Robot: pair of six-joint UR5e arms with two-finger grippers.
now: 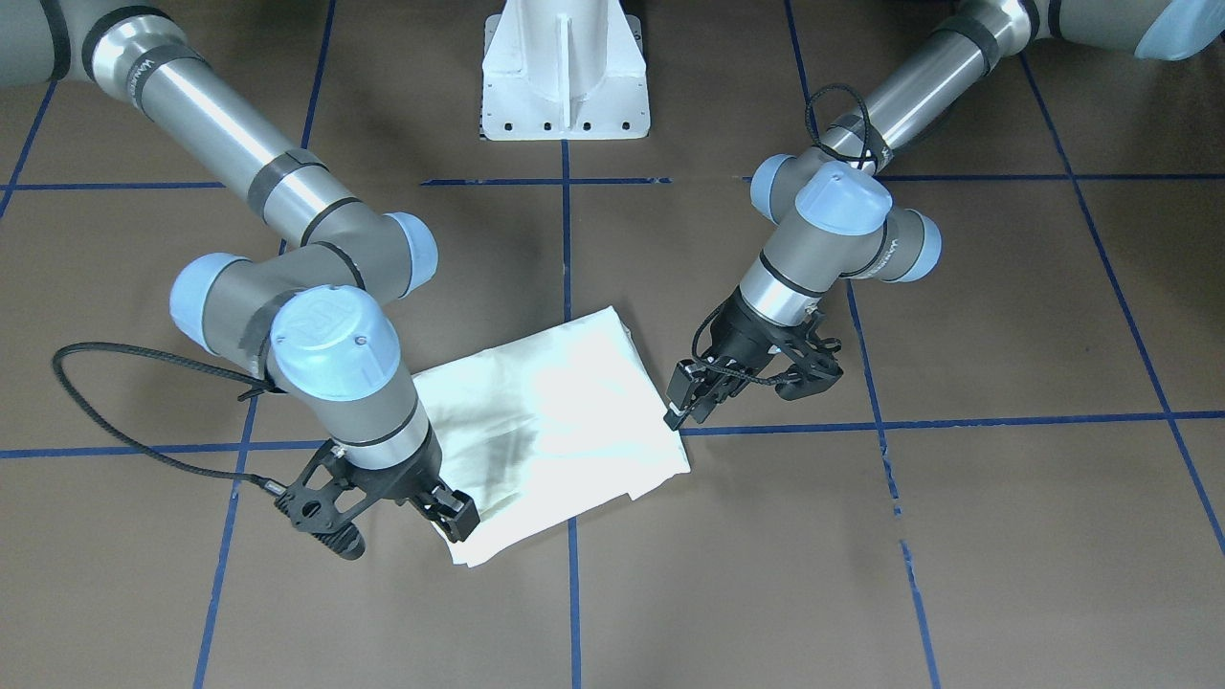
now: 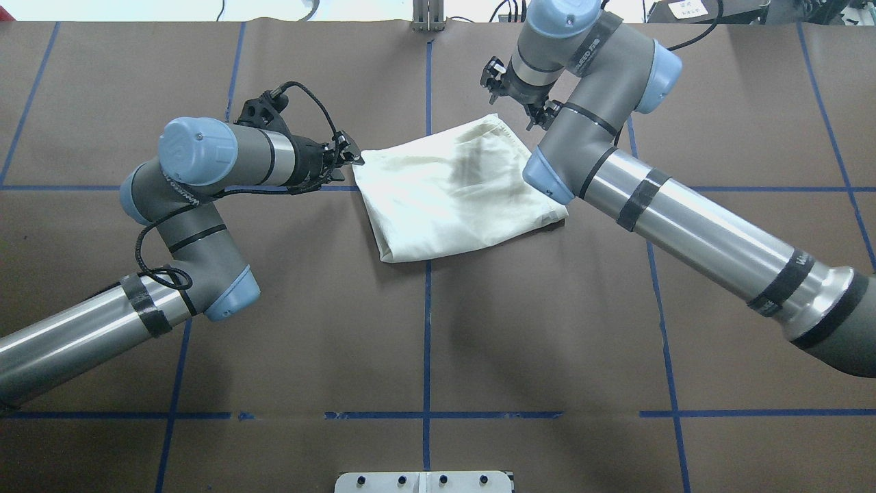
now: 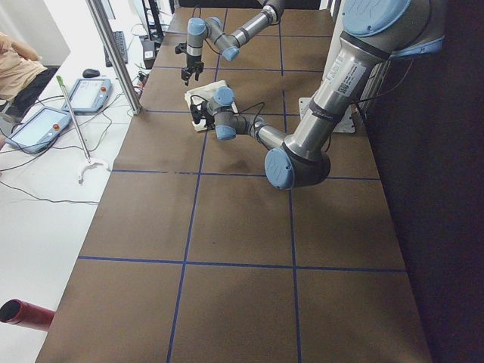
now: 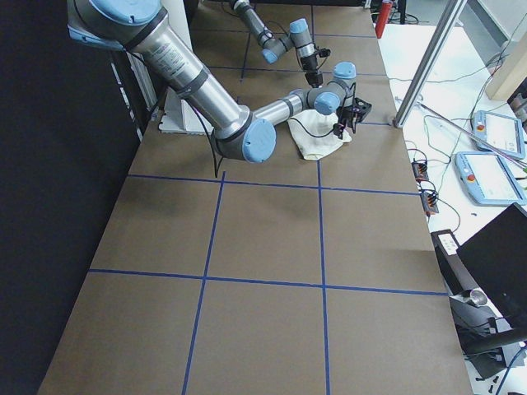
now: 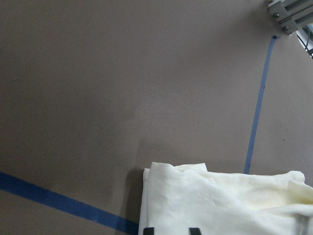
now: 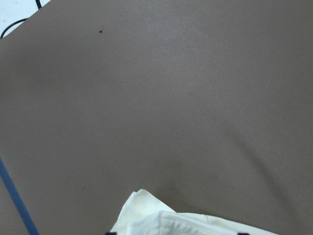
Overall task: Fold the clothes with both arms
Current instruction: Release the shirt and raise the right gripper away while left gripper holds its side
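Hovering at two corners of the T-shirt (image 2: pixel 445 205), both arms look set up for another fold. The shirt lies on the brown table (image 2: pixel 274 329) as a compact folded rectangle, centre of the overhead view, slightly above the middle and straddling the vertical blue tape line (image 2: pixel 426 329).

Left gripper (image 2: pixel 350 159) is at the shirt's upper-left corner in the overhead view. In its wrist view the fingertips (image 5: pixel 149 230) are apart with flat cloth showing between them, so it reads as released, nothing pinched. Right gripper (image 1: pixel 452 512) is at the lower-left corner of the shirt in the front-facing view. Its fingers sit right at the cloth, and they are apart, not clamped.

Why there: those two corners are the ends of one long edge, the one farthest from the robot. My guess is that taking both ends keeps the edge straight when it is carried over.

Orientation: plain cream side up, no print visible, only a faint dark patch mid-cloth. Long axis runs left to right in the overhead view, tilted so the right end sits higher in the frame. Short sides face the arms.
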